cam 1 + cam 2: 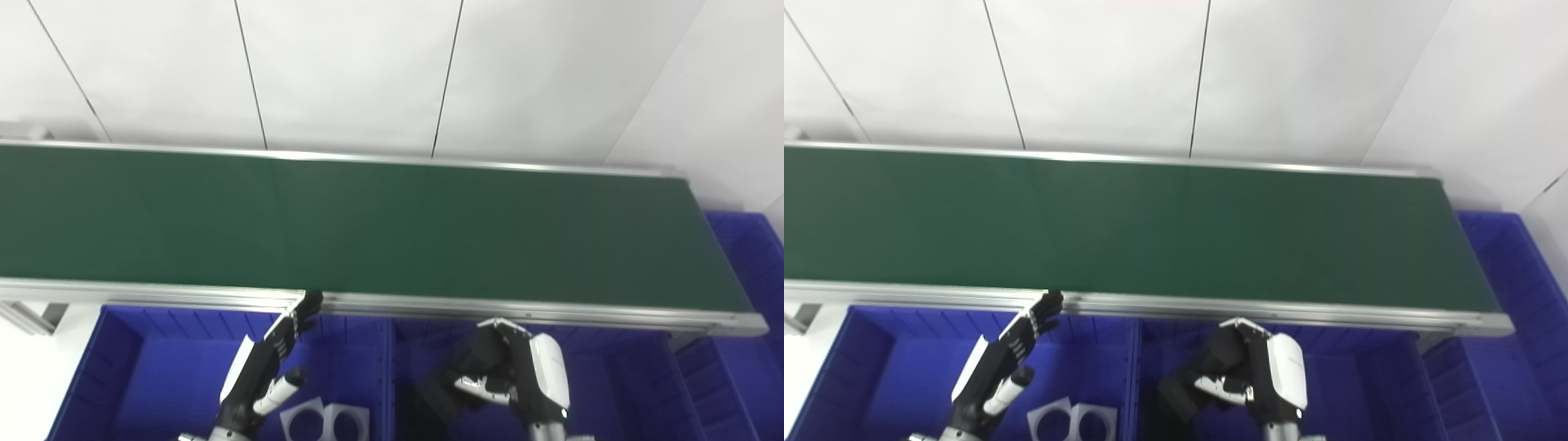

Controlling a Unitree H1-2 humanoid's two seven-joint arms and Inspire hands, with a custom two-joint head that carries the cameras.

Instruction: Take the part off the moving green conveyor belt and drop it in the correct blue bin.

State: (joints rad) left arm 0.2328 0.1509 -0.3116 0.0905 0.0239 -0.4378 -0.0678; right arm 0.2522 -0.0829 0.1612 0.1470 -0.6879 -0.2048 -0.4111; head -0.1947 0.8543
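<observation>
The green conveyor belt point(392, 226) runs across the picture and no part shows on it. My left hand point(269, 361) is open, held over the left blue bin point(122, 367), with its fingertips point(309, 301) up at the belt's near rail. My right hand point(508, 367) hangs over the middle blue bin point(618, 380) with its fingers curled down and to the left. A dark shape point(432, 398) lies under those fingers; I cannot tell whether it is a held part or shadow. Two pale flat parts point(324, 421) with round holes lie in the left bin.
A third blue bin point(756, 257) stands past the belt's right end. A silver rail point(490, 306) edges the belt's near side. White wall panels stand behind the belt. A divider point(389, 367) separates the left and middle bins.
</observation>
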